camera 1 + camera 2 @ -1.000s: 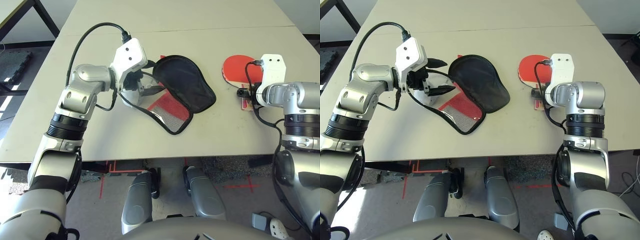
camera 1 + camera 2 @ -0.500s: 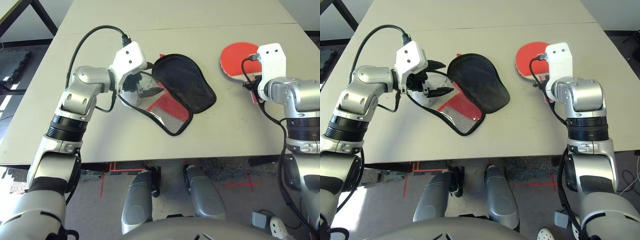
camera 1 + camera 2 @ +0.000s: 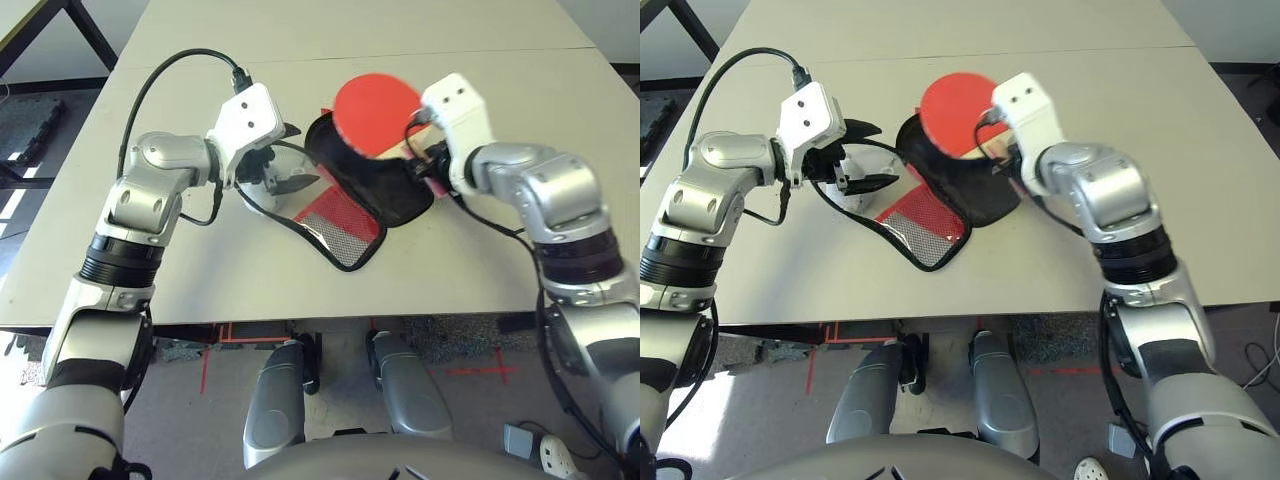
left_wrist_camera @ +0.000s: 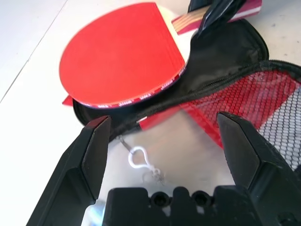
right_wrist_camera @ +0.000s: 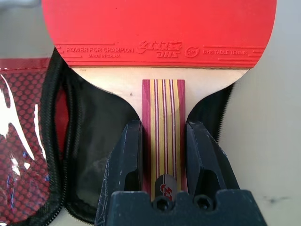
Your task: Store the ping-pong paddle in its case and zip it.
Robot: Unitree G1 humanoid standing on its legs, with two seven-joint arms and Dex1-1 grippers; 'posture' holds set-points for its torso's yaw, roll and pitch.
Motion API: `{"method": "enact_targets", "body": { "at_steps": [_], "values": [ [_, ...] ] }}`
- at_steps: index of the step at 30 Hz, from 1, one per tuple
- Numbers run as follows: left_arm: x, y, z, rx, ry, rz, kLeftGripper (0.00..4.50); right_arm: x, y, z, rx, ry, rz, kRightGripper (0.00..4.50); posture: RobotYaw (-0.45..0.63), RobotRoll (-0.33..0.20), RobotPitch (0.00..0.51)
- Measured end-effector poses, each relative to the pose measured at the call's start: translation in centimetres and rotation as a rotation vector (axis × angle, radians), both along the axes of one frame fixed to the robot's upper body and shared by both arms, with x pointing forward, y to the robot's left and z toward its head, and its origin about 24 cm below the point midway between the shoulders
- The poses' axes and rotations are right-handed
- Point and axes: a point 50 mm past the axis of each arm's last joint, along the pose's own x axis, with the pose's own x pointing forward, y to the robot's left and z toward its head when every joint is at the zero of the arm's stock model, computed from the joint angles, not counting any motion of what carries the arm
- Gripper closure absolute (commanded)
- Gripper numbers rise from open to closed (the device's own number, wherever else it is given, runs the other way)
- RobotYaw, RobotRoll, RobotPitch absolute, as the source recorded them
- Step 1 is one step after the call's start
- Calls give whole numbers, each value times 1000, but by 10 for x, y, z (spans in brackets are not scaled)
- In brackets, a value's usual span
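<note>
Our right gripper (image 5: 162, 155) has its jaws pinching the ping-pong paddle (image 3: 375, 115) by its handle above the open case (image 3: 375, 180); our left gripper (image 4: 169, 141) holds its jaws spread beside the case on the tabletop (image 3: 480, 260).

Worktop (image 3: 480, 260): bare ground lies to the robot's right of the case (image 3: 385, 185) and along the near edge, open to approach. Over the case's black lining, the ping-pong paddle (image 3: 375, 113) and the right end effector (image 5: 162, 155), closed on its handle, bar the way from above. On the case's left, the left end effector (image 4: 162, 136), fingers spread, crowds the zip edge; a small white clip (image 4: 140, 159), perhaps a zip pull, lies between them.
</note>
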Motion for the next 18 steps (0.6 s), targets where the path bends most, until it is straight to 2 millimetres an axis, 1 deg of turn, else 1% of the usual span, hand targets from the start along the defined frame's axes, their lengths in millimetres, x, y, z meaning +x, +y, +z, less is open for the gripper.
{"method": "enact_targets", "body": {
  "at_steps": [5,8,13,18],
  "values": [
    [-6,9,0,6,1,44,0,8,-1,-12,-16,34,-8,3408,-10,0,202],
    [-9,8,0,4,0,50,0,15,5,-11,-6,28,-1,3408,-2,0,203],
    [-10,9,0,0,3,64,0,22,10,-12,1,28,-6,3408,7,0,204],
    [-10,9,0,0,6,71,0,26,6,-15,13,39,-43,3408,9,0,204]
  ]
}}
